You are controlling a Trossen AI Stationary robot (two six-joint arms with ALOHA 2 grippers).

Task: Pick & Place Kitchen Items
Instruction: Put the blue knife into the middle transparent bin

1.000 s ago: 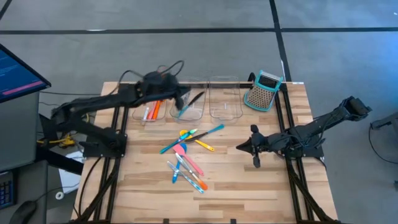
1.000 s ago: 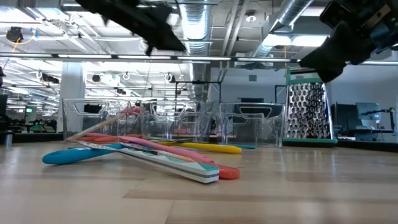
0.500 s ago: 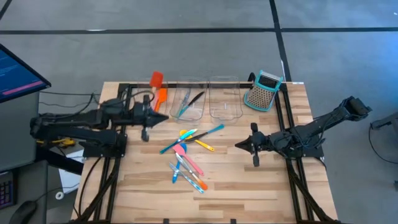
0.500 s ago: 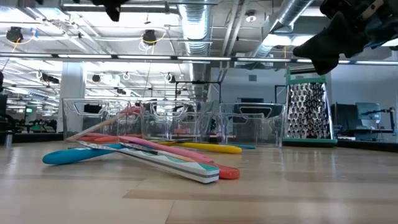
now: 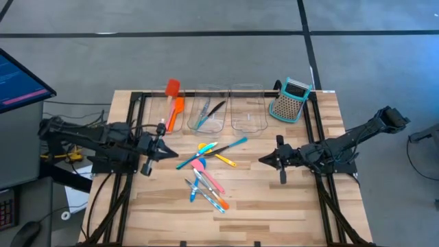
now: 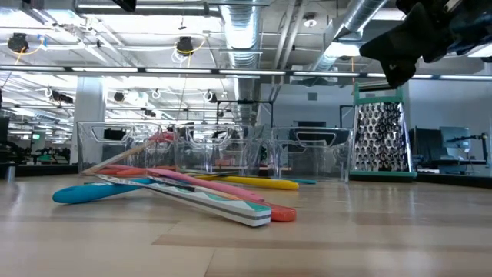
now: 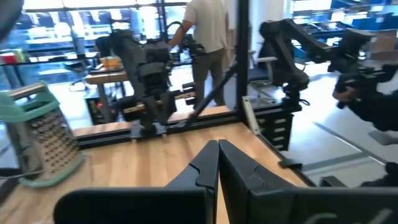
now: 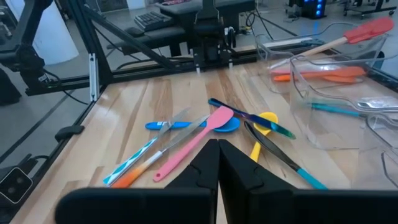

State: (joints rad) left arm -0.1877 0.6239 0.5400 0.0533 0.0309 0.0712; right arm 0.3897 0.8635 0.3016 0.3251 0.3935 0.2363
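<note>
Several kitchen items (image 5: 206,173), pink, blue, yellow and teal slim utensils, lie crossed in a loose pile at the table's middle (image 8: 199,134). An orange and a red spatula (image 5: 174,103) lean in the left clear bin. A grey-teal knife and a black-bladed knife (image 5: 208,113) lie in the middle bin. My left gripper (image 5: 170,154) is shut and hangs left of the pile, pointing level at it, holding nothing (image 7: 217,155). My right gripper (image 5: 263,162) is shut and hangs right of the pile, above the table, holding nothing (image 8: 217,152).
A third clear bin (image 5: 248,110) stands right of the other two at the far side. A teal-and-grey box grater (image 5: 289,99) stands at the far right. Black frame rails (image 5: 312,130) run along both table sides. A person (image 7: 208,34) stands beyond the table.
My left gripper has drawn back from the middle bin, swinging toward the table's left and near edges, and has turned until it points level across the table. It stays shut. My right gripper has tipped up a little in place. The utensils have not moved.
</note>
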